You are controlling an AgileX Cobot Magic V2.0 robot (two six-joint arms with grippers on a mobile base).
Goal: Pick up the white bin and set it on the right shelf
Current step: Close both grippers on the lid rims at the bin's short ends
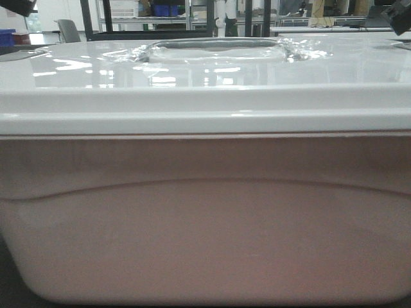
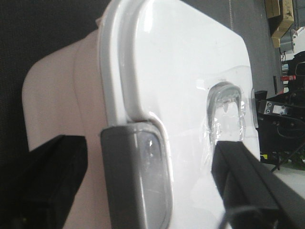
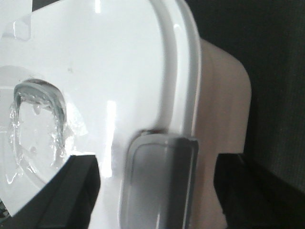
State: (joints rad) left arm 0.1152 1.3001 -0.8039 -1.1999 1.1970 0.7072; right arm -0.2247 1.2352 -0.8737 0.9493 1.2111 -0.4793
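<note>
Left gripper [image 2: 147, 191]: jaws wide, straddling grey latch [image 2: 136, 157] at lower centre, on end of white bin [image 2: 181, 71]; judged set for two-sided lift; contact unclear; bin fills front view; lid [image 1: 96, 70] shut; contents not discernible through milky wall; right gripper [image 3: 159, 202]: jaws wide, astride opposite latch [image 3: 159, 171], lower centre; shelf not identified.

The front camera faces the white bin [image 1: 205, 224] close up; both wrist cameras overlook its lid [image 2: 190, 71] from opposite ends.
</note>
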